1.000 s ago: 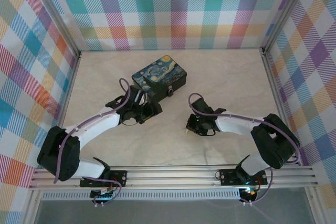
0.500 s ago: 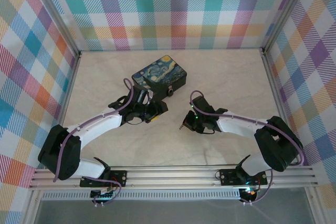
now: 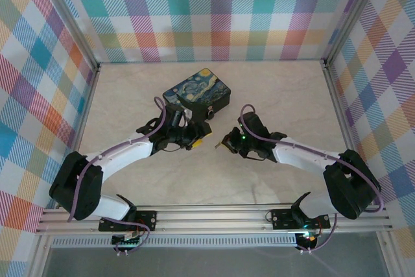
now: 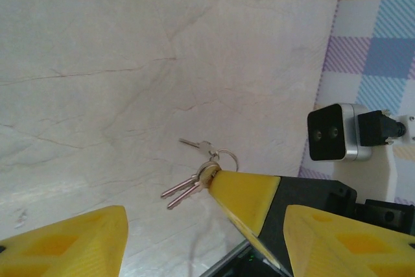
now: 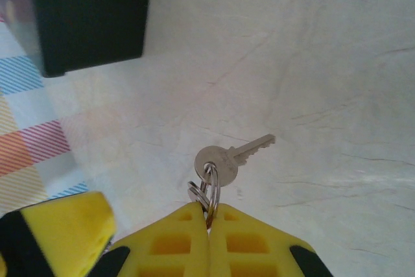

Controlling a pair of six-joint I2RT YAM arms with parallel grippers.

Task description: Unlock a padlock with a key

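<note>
While the right gripper (image 5: 209, 215) is pinched closed on the ring of the key (image 5: 225, 157), which juts past its tips over bare table (image 3: 279, 95), the left gripper (image 3: 196, 138) stands spread and empty just beside it. The padlock (image 3: 211, 114) sits against the near edge of the box (image 3: 194, 90), just beyond both grippers. Bare table stretches toward the right and back walls (image 3: 214, 11), which stand well apart.

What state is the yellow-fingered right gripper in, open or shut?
Shut. The right gripper pinches the silvery metal key ring between touching yellow fingers; the thin silvery key sticks out.
</note>
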